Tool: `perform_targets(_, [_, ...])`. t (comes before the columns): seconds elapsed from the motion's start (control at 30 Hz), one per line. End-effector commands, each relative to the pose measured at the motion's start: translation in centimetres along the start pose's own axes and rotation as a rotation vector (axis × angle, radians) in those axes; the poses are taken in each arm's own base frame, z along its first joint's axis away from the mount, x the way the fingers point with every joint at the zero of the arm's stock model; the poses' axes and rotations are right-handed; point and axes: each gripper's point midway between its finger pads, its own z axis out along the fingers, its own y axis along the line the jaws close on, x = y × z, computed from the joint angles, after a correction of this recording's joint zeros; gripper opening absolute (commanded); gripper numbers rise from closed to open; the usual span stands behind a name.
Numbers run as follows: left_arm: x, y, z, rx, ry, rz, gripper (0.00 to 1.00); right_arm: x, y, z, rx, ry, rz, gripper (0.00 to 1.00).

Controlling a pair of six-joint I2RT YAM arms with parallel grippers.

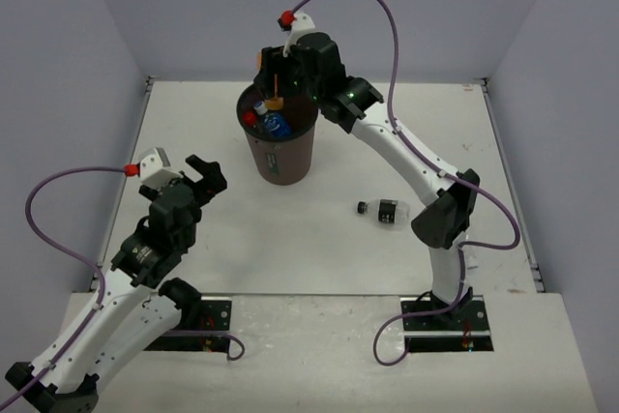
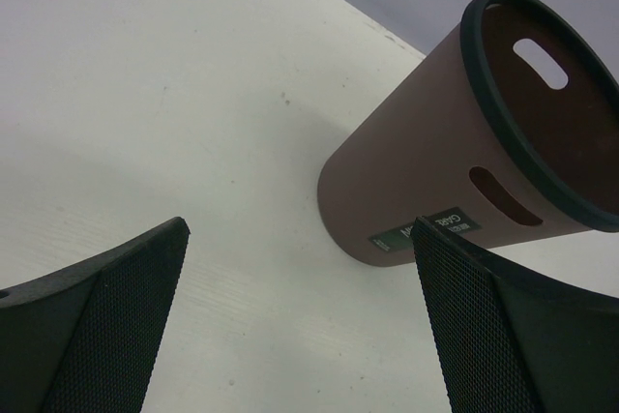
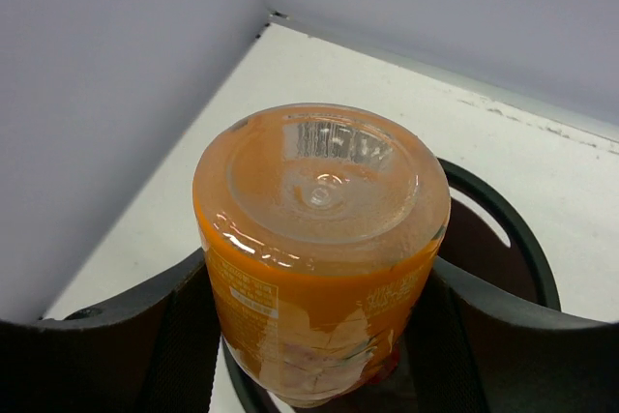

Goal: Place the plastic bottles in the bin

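Note:
The maroon-brown bin (image 1: 280,157) stands at the back middle of the table. A red-label bottle (image 1: 250,118) and a blue-label bottle (image 1: 275,126) lie inside it. My right gripper (image 1: 277,86) is shut on the orange bottle (image 1: 277,103) and holds it base up over the bin's mouth. In the right wrist view the orange bottle (image 3: 319,239) sits between the pads, with the bin rim (image 3: 527,253) below. The black-label bottle (image 1: 385,210) lies on the table. The plain clear bottle is hidden. My left gripper (image 1: 200,174) is open and empty, left of the bin (image 2: 445,171).
The right arm's elbow (image 1: 443,220) hangs over the table's right half, just right of the black-label bottle. Grey walls close in the table on the left, back and right.

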Motion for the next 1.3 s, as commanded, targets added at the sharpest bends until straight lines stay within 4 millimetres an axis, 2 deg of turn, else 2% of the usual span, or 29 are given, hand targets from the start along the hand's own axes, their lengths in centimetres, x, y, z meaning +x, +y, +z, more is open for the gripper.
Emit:
perform_targets(0.0, [0.0, 0.2, 0.1, -0.013, -0.006, -0.011, 1.00, -4.2, -0.3, -2.6, 0.042, -0.104, -0.047, 0.56])
perform_targets(0.27, [0.1, 0.2, 0.2, -0.018, -0.001, -0.004, 1.00, -2.9, -1.2, -3.5, 0.068, -0.069, -0.096, 0.77])
perform_targets(0.43, [0.1, 0.3, 0.2, -0.021, -0.004, -0.003, 1.00, -2.4, -1.6, -4.6, 0.074, -0.049, -0.131, 0.90])
perform_targets(0.5, [0.0, 0.3, 0.2, -0.024, -0.007, -0.004, 1.00, -2.0, -1.8, -5.3, 0.079, -0.035, -0.150, 0.99])
perform_targets(0.53, [0.0, 0.4, 0.2, -0.026, -0.005, 0.000, 1.00, -1.7, -2.0, -5.6, 0.078, -0.024, -0.164, 0.99])
perform_targets(0.6, [0.0, 0.4, 0.2, -0.028, -0.006, 0.001, 1.00, -0.6, -2.9, -6.8, 0.099, 0.009, -0.219, 0.99])
perform_targets(0.63, [0.0, 0.4, 0.2, -0.029, -0.006, 0.001, 1.00, 1.2, -4.0, -7.1, 0.122, 0.051, -0.248, 0.99])
perform_targets(0.7, [0.0, 0.5, 0.3, -0.034, -0.007, 0.001, 1.00, 1.4, -5.5, -9.9, 0.155, 0.049, -0.243, 0.99])
perform_targets(0.73, [0.1, 0.5, 0.3, -0.035, -0.006, 0.003, 1.00, 2.2, -6.2, -11.2, 0.161, 0.064, -0.212, 0.99])
perform_targets(0.77, [0.1, 0.5, 0.3, -0.034, -0.006, 0.001, 1.00, 4.3, -7.0, -11.7, 0.172, 0.104, -0.173, 0.99])
perform_targets(0.8, [0.1, 0.5, 0.4, -0.034, -0.005, 0.001, 1.00, 5.5, -7.8, -12.7, 0.190, 0.123, -0.132, 0.99])
perform_targets(0.83, [0.2, 0.5, 0.5, -0.037, -0.004, 0.004, 1.00, 5.6, -8.4, -14.2, 0.211, 0.116, -0.092, 0.99])
perform_targets(0.87, [0.3, 0.5, 0.5, -0.040, -0.002, 0.006, 1.00, 6.5, -9.3, -15.5, 0.245, 0.122, -0.034, 0.99])
perform_targets(0.9, [0.3, 0.5, 0.6, -0.042, -0.002, 0.007, 1.00, 8.3, -10.4, -16.5, 0.298, 0.145, 0.048, 0.99])
perform_targets(0.93, [0.4, 0.4, 0.7, -0.044, 0.000, 0.009, 1.00, 8.6, -11.0, -17.6, 0.330, 0.141, 0.079, 0.99])
perform_targets(0.97, [0.5, 0.4, 0.7, -0.045, 0.002, 0.012, 1.00, 10.0, -11.8, -18.8, 0.382, 0.155, 0.135, 0.99])
perform_targets(1.0, [0.5, 0.4, 0.8, -0.047, 0.004, 0.015, 1.00, 12.5, -13.1, -20.0, 0.460, 0.182, 0.223, 0.99])
perform_targets(1.03, [0.6, 0.4, 0.9, -0.050, 0.005, 0.018, 1.00, 13.1, -13.2, -21.6, 0.486, 0.162, 0.303, 0.99])
perform_targets(1.07, [0.7, 0.3, 1.0, -0.052, 0.009, 0.020, 1.00, 15.7, -13.6, -22.4, 0.529, 0.188, 0.411, 0.99])
perform_targets(1.13, [0.8, 0.3, 1.1, -0.052, 0.010, 0.020, 1.00, 17.7, -13.5, -23.9, 0.563, 0.162, 0.586, 0.99])
perform_targets(1.2, [1.0, 0.2, 1.2, -0.049, 0.014, 0.022, 1.00, 20.5, -13.6, -24.7, 0.585, 0.142, 0.755, 0.99])
perform_targets(1.27, [1.1, 0.0, 1.3, -0.044, 0.021, 0.026, 1.00, 21.6, -14.0, -24.9, 0.608, 0.122, 0.829, 0.99])
